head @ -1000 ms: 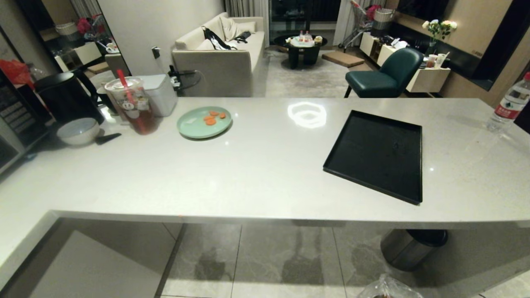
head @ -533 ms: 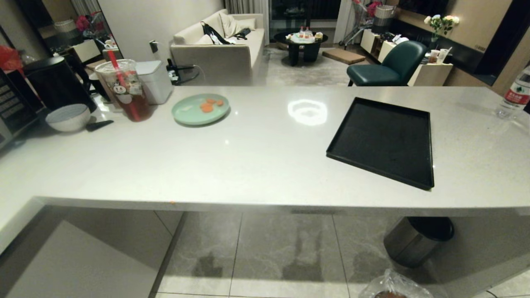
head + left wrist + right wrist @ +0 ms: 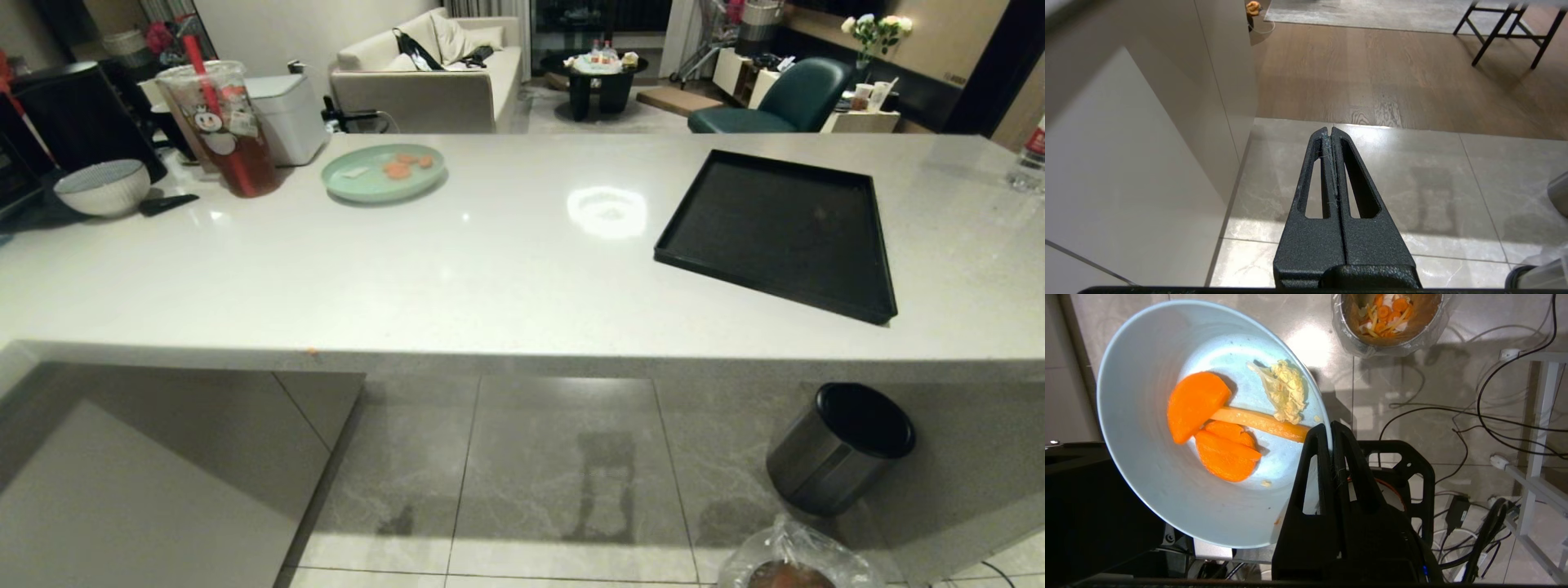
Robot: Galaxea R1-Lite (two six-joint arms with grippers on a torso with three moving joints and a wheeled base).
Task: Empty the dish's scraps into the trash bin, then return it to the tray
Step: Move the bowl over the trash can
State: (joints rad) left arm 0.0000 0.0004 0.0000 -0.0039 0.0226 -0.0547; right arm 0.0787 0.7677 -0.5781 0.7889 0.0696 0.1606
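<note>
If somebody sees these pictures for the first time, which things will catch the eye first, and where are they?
First, the pale blue dish, pinched at its rim by the right gripper, with bright orange carrot scraps inside. On the floor beyond it stands the bag-lined trash bin, already holding scraps. On the white counter, the black tray lies bare.

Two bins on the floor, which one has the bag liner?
The trash bin at the head view's bottom edge: clear crinkly bag, scraps inside. The steel bin under the counter is unlined, with a black rim.
</note>
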